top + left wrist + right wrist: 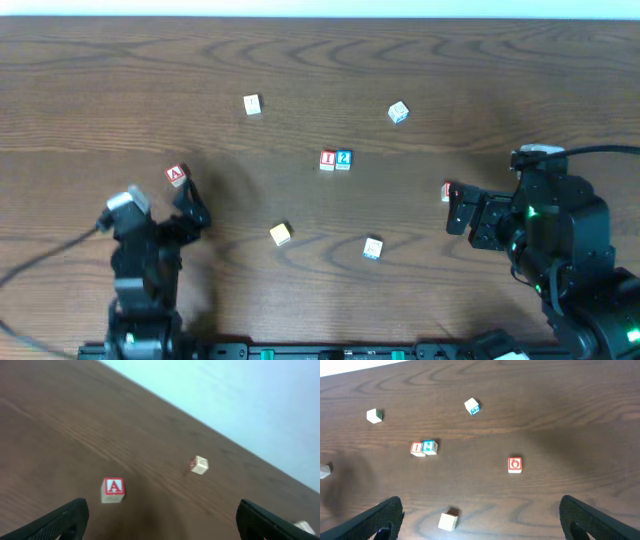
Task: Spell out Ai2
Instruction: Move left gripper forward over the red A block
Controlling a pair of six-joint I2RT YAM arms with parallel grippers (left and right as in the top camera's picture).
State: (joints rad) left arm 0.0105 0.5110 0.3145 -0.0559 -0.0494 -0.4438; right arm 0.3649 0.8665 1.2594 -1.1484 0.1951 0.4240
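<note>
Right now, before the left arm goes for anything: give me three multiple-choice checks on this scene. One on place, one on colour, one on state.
1. Where is the A block?
A. touching the I block
B. just ahead of the left fingers, on its own
C. stacked on the 2 block

2. What colour is the face of the 2 block?
A. blue
B. green
C. yellow

3. What state is the left gripper in?
A. shut on the A block
B. shut, empty
C. open, empty

Answers:
1 B: the overhead view shows it alone, with the I block well off to the side.
2 A: its numeral sits on blue.
3 C: the left wrist view shows both fingers wide apart with nothing between them.
</note>
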